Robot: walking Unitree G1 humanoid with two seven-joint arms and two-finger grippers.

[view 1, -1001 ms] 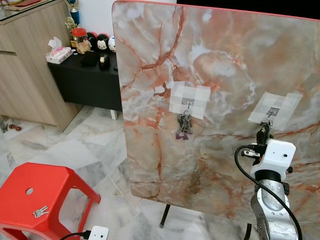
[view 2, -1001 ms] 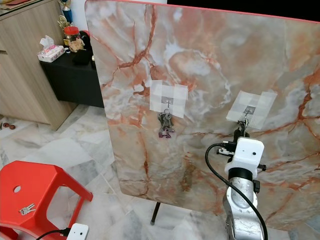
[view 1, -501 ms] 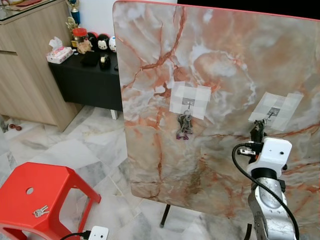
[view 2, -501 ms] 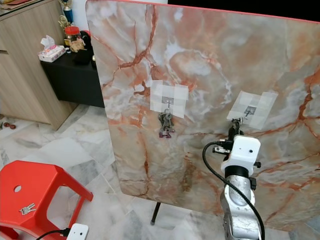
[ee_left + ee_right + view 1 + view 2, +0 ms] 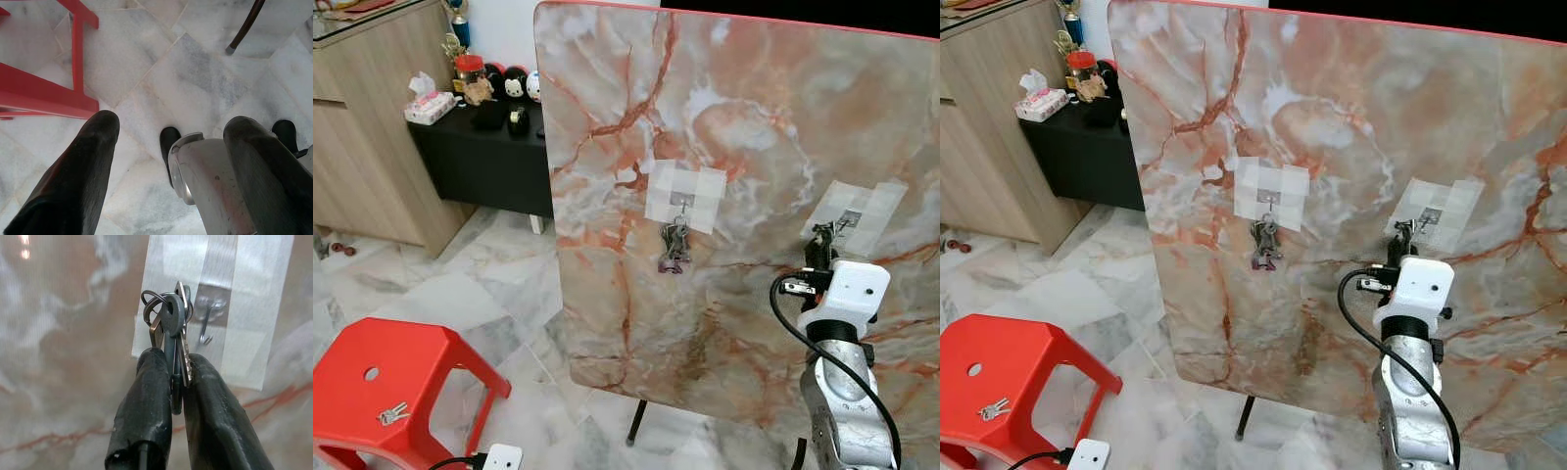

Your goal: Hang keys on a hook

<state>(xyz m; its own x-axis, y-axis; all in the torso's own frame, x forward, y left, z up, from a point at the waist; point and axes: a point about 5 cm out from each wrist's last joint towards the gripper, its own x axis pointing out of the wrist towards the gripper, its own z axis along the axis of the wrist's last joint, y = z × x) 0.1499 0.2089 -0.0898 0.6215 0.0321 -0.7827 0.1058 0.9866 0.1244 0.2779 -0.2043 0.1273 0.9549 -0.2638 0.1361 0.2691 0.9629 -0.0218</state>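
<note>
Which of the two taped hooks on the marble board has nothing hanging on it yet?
The right-hand hook, just past the keys pinched in the right gripper, is bare. The middle hook already carries a hanging key bunch.

Marble board [image 5: 734, 147] (upright); keys [image 5: 674, 245] hooked

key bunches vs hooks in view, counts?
Key bunches: 3 — on left hook, on stool, in right gripper
Hooks: 2 — left, right
Total: 5
</note>
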